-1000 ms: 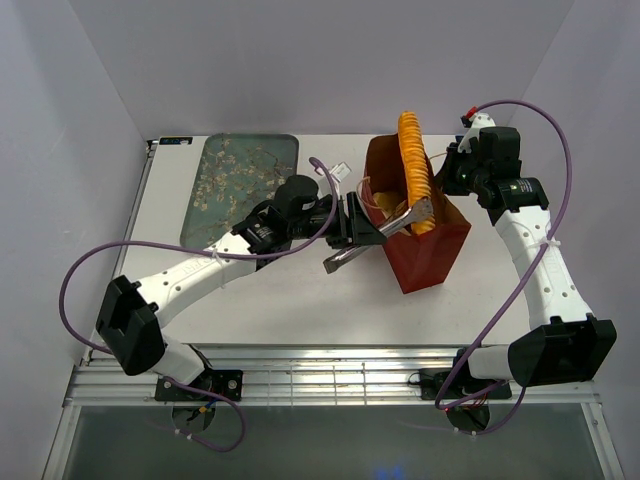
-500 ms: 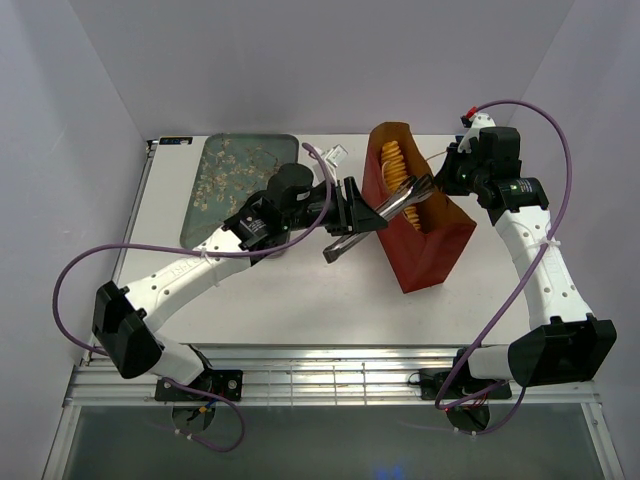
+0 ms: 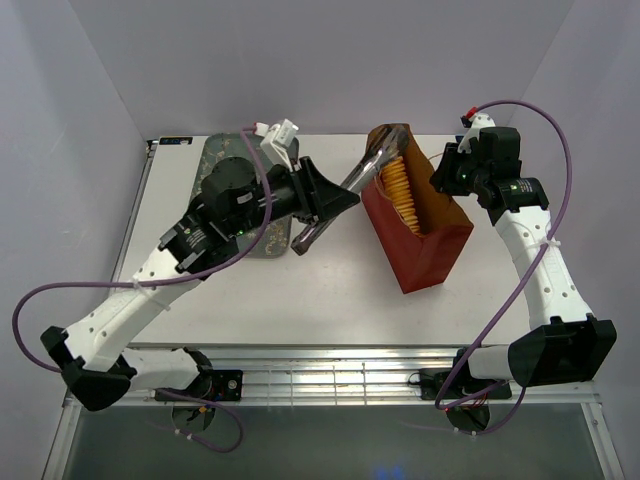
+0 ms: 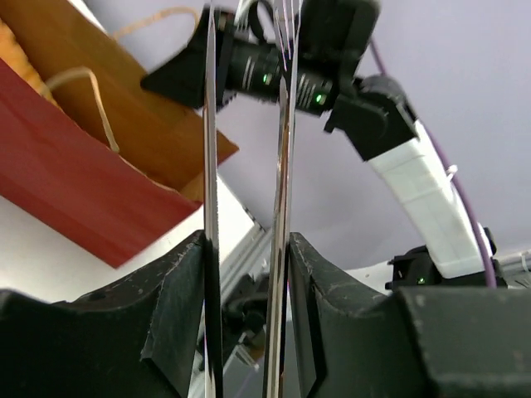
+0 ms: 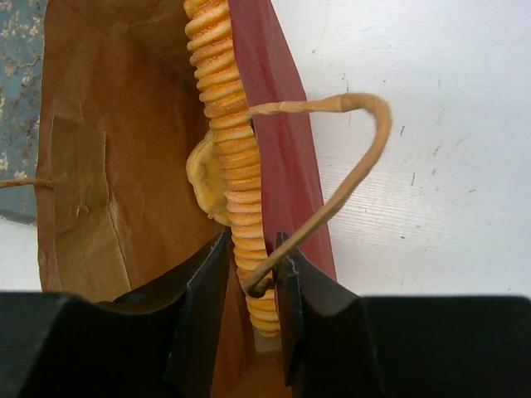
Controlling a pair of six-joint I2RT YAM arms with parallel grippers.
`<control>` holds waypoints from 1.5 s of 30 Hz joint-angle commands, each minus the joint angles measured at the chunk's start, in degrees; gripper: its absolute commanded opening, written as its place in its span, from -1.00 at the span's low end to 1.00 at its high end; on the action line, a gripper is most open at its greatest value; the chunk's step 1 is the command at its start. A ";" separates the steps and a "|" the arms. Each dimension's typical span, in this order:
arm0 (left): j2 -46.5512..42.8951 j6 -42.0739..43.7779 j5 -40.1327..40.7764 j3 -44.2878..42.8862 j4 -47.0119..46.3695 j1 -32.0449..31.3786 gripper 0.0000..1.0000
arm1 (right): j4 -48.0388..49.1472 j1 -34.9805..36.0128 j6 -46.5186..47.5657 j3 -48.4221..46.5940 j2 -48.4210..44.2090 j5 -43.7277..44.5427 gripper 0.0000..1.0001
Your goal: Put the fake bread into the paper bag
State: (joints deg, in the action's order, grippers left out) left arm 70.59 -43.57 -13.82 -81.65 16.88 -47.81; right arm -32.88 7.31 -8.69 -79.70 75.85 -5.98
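from my seat the thing that matters is how the long ridged loaf [image 3: 402, 188] lies against the metal tongs [image 3: 366, 170]. the loaf is down inside the paper bag [image 3: 430, 245], with its long axis along the bag's length, leaning on the red wall on the right arm's side. a paler bread piece [image 5: 203, 174] is tucked against its flank. the tong tips are up in the air, well above the bag's rim, and the blades slant back and away from the bag toward my left arm. the left gripper [image 4: 246, 240] has both blades squeezed between its fingers. the blades run nearly parallel with a slim gap, and i see nothing caught between them. the right gripper [image 5: 251, 240] is the nearer one and hangs right over the wall the loaf rests on. its jaws stand a narrow slot apart with the root of the string handle [image 5: 357, 149] and the wall's edge in that slot. i cannot tell whether they pinch the paper or only straddle it. i judge the loaf is delivered, so the next move should draw the tongs back along their own line, away from the loaf's end. the grey floral tray [image 3: 225, 160] lies well apart, partly under my left arm.
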 commanded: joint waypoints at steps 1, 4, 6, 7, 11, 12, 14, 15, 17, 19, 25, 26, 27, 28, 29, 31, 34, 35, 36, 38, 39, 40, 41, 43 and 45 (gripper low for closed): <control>-4.48 5.41 8.36 -3.34 5.26 -0.18 0.02 | 0.63 0.16 0.07 -0.63 -1.59 0.09 -0.28; -5.81 6.92 13.20 -3.52 8.60 -0.18 0.02 | 0.28 0.07 0.25 -0.98 -1.67 0.26 0.01; -6.95 7.97 16.36 -3.17 10.61 -0.18 0.00 | -0.34 0.16 0.43 -1.60 -1.85 0.70 0.21; -7.30 8.24 17.94 -2.99 11.06 -0.09 -0.01 | -0.60 0.07 0.60 -1.86 -1.85 1.31 0.50; -8.97 9.47 20.94 -1.33 13.61 -0.09 -0.01 | -1.48 0.07 0.78 -2.74 -3.08 2.11 0.96; -9.58 9.47 21.55 -0.89 13.87 0.00 -0.02 | -2.00 0.07 0.78 -3.35 -3.69 2.11 0.99; -10.03 9.56 22.96 0.61 14.49 -0.09 -0.01 | -2.53 0.07 0.78 -4.23 -4.22 2.11 0.85; -10.47 9.65 23.23 1.31 14.58 -0.09 -0.02 | -3.41 0.07 0.69 -5.19 -4.83 2.37 0.81; -10.73 9.56 24.10 4.02 14.67 0.00 -0.01 | -4.38 0.07 0.69 -6.16 -5.28 3.07 0.80; -10.73 9.56 24.72 6.31 14.32 -0.09 -0.03 | -6.04 0.16 0.43 -7.56 -6.15 3.60 0.80; -10.38 8.60 27.62 18.00 8.79 -0.09 -0.06 | -8.60 0.07 -0.28 -8.28 -11.25 4.40 0.80; -10.21 8.07 28.32 19.32 6.52 -0.09 -0.07 | -9.21 0.16 -0.28 -7.93 -12.12 4.40 0.80; -10.21 7.98 29.28 22.29 4.75 -0.09 -0.08 | -9.30 0.16 -0.36 -7.58 -13.70 4.31 0.80; -9.95 8.15 29.82 23.71 3.17 -0.09 -0.09 | -9.48 0.07 -0.80 -7.40 -14.50 3.70 0.80; -8.72 8.15 30.08 24.86 0.20 -0.18 -0.10 | -9.65 0.07 -1.15 -6.53 -15.29 2.91 0.80; -6.53 8.33 31.40 27.06 -2.11 -0.18 -0.11 | -9.39 0.16 -2.20 -5.21 -17.84 -1.90 0.80; -1.26 9.03 32.98 29.87 -8.17 -0.09 -0.10 | -7.99 0.07 -4.22 -0.91 -21.53 -8.75 0.80; 0.06 9.29 33.51 30.40 -10.88 -0.18 -0.09 | -7.46 0.16 -6.06 1.45 -22.41 -10.35 0.80; 2.69 9.38 34.12 30.93 -12.47 -0.09 -0.09 | -6.33 0.16 -7.03 2.70 -23.90 -12.20 0.81; 5.16 9.91 36.14 33.21 -17.55 -0.18 -0.08 | -4.92 0.16 -8.70 4.81 -25.14 -17.65 0.80; 7.96 9.82 36.58 33.57 -19.50 -0.09 -0.08 | -3.69 0.16 -10.19 6.56 -26.19 -19.23 0.80; 9.47 10.17 36.76 33.83 -20.65 -0.09 -0.08 | -3.16 0.16 -10.90 7.36 -26.63 -21.68 0.80; 11.05 10.43 37.11 34.01 -23.45 -0.18 -0.08 | -2.72 0.16 -11.43 7.98 -27.07 -22.75 0.81; 15.95 10.44 37.99 33.31 -24.00 -0.09 -0.08 | -2.19 0.16 -12.14 9.29 -28.30 -24.34 0.81; 18.61 10.44 38.52 33.04 -26.19 -0.09 -0.08 | -2.71 0.16 -11.62 9.56 -29.18 -24.61 0.81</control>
State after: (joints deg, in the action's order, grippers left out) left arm 87.22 -33.85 21.82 -47.92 -1.93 -47.81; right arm -39.07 7.31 -18.68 -70.37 48.40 -25.39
